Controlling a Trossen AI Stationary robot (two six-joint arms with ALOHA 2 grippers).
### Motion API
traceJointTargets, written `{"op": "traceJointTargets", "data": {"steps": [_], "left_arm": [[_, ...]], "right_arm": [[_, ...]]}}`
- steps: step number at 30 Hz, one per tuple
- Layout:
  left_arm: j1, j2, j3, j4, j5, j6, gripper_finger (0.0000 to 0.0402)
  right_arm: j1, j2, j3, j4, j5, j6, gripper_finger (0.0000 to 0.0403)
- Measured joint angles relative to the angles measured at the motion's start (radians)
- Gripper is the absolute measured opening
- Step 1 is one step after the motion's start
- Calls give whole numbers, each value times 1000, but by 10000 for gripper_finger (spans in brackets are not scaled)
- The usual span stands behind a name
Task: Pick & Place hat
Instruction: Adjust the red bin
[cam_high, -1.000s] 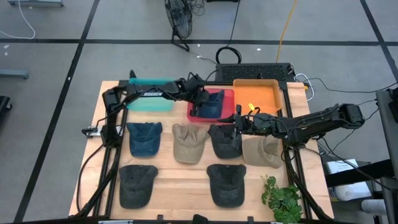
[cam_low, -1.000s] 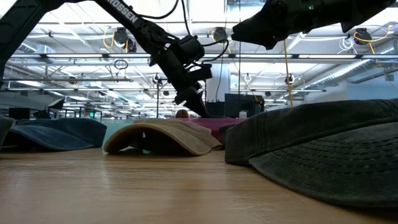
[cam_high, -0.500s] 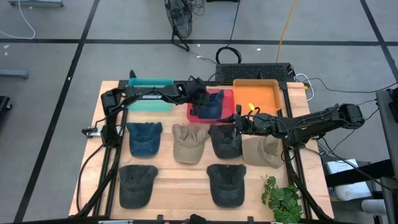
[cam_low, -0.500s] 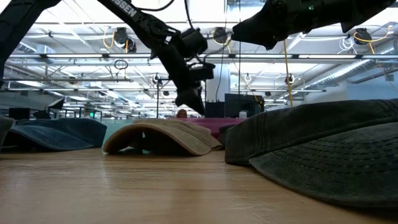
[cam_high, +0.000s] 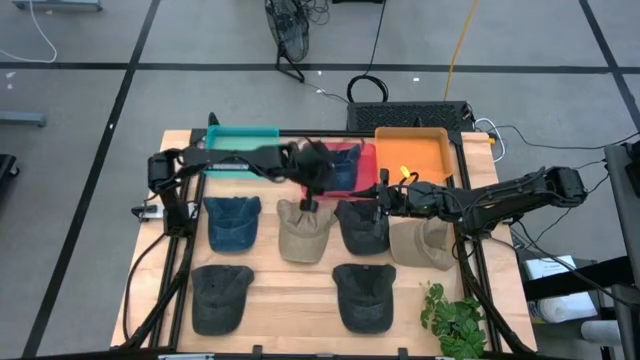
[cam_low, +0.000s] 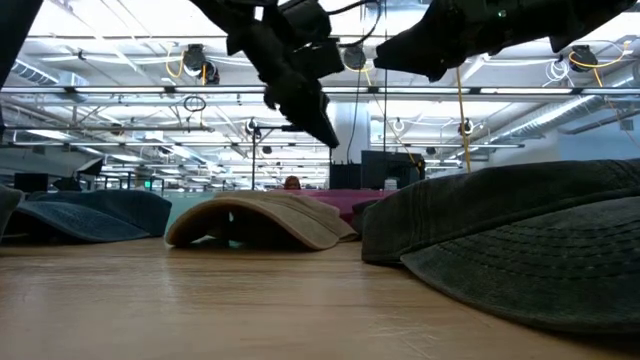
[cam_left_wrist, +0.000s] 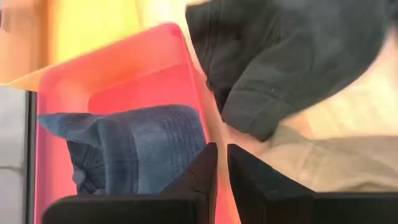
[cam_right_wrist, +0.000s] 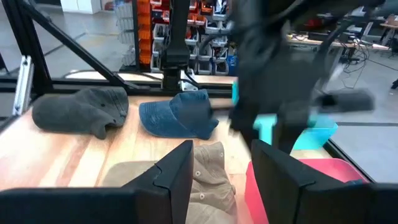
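One table (cam_high: 300, 300) fills the middle of the high view, with three bins along its upper edge: a teal bin (cam_high: 240, 160) left, a red bin (cam_high: 340, 165) centre, an orange bin (cam_high: 412, 155) right. Six hats lie on the wood in two rows, among them a blue hat (cam_high: 232, 221) at left, a tan hat (cam_high: 303, 228) beside it and a dark hat (cam_high: 362, 226) next along. Another blue hat, the folded hat (cam_left_wrist: 140, 149), sits in the red bin. The left gripper (cam_high: 308, 203) hangs at the red bin's lower left edge, above the tan hat, fingers nearly together and holding nothing. The right gripper (cam_high: 381, 198) hovers over the dark hat, fingers apart and empty.
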Motion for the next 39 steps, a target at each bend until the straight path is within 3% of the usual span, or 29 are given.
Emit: {"op": "traceJointTargets", "data": {"steps": [9, 15, 19, 26, 36, 39], "left_arm": [[-50, 109, -1, -14, -215, -9, 109], [-26, 107, -1, -4, -195, -54, 141], [0, 108, -1, -31, -198, -67, 117], [34, 108, -1, -113, -172, -78, 15], [83, 108, 0, -116, -231, -123, 6], [106, 108, 0, -117, -225, -70, 14]], "right_arm": [[49, -113, 0, -76, 0, 24, 141], [67, -159, 0, -127, 2, 24, 141], [66, -165, 0, -144, 3, 23, 141], [66, -165, 0, -154, 4, 21, 141], [66, -165, 0, -153, 4, 24, 141], [66, -165, 0, -153, 4, 24, 141]]}}
